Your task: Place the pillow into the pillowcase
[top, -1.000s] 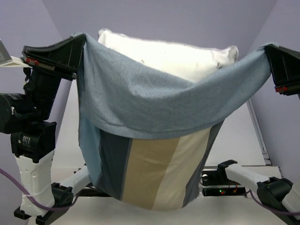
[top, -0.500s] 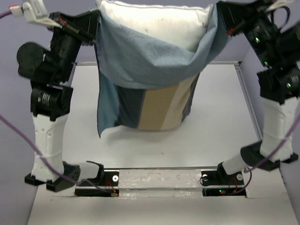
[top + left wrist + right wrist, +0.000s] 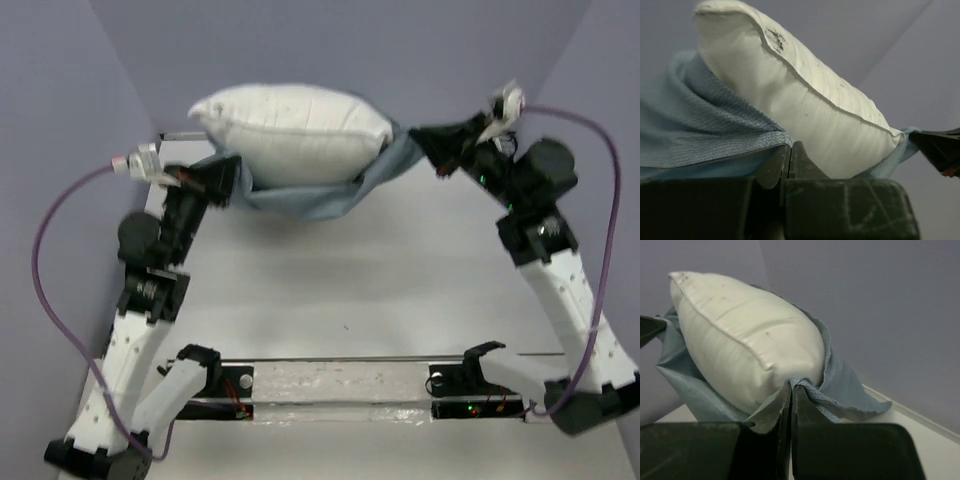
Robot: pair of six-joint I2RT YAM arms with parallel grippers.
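change: pillowcase [image 3: 310, 198] stopped hanging deep, sagged between the claws; pillow [image 3: 290, 128] bulged above them.
left claw [image 3: 791, 149]: clamped tight on pillowcase.
right claw [image 3: 791, 388]: clamped tight on pillowcase.
meaning: insertion looked unfinished.

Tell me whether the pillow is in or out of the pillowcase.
Mostly out. The pillow lies cradled in the sagging pillowcase; only its underside is wrapped, its white top bare in every view.

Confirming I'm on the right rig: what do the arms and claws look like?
The left arm and right arm have white shell links, black joint housings and a purple cable looping off each wrist. The left claw and right claw are matte black and scuffed. Small green and red lights glow at the bases.
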